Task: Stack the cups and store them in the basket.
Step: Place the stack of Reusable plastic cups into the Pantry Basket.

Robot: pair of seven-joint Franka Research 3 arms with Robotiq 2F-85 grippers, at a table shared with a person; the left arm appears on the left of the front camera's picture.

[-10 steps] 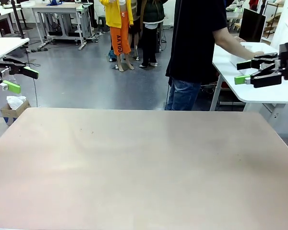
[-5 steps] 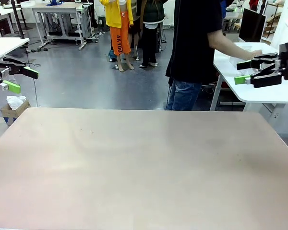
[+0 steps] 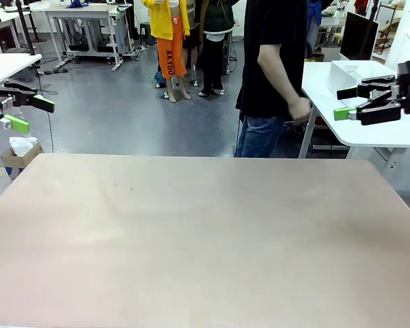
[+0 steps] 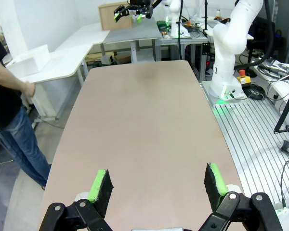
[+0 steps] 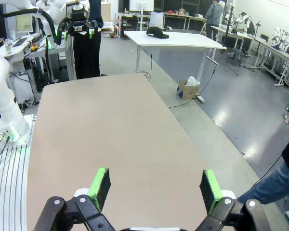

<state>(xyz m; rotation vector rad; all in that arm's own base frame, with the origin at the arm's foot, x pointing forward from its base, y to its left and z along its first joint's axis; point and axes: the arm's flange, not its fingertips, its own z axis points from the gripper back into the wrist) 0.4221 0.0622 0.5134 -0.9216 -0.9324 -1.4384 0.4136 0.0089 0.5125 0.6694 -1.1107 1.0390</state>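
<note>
Here both jaws wide, left gripper (image 3: 26, 113) off table's (image 3: 205, 232) left edge, right gripper (image 3: 347, 102) off right edge, front view caught person's hand (image 3: 301, 108), right wrist view a cardboard box (image 5: 188, 89).

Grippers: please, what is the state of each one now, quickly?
Left gripper: open, holding nothing.
Right gripper: open, holding nothing.

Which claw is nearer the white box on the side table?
Right. The right claw hangs open just in front of the white box; the left claw is across at the table's opposite side.
</note>
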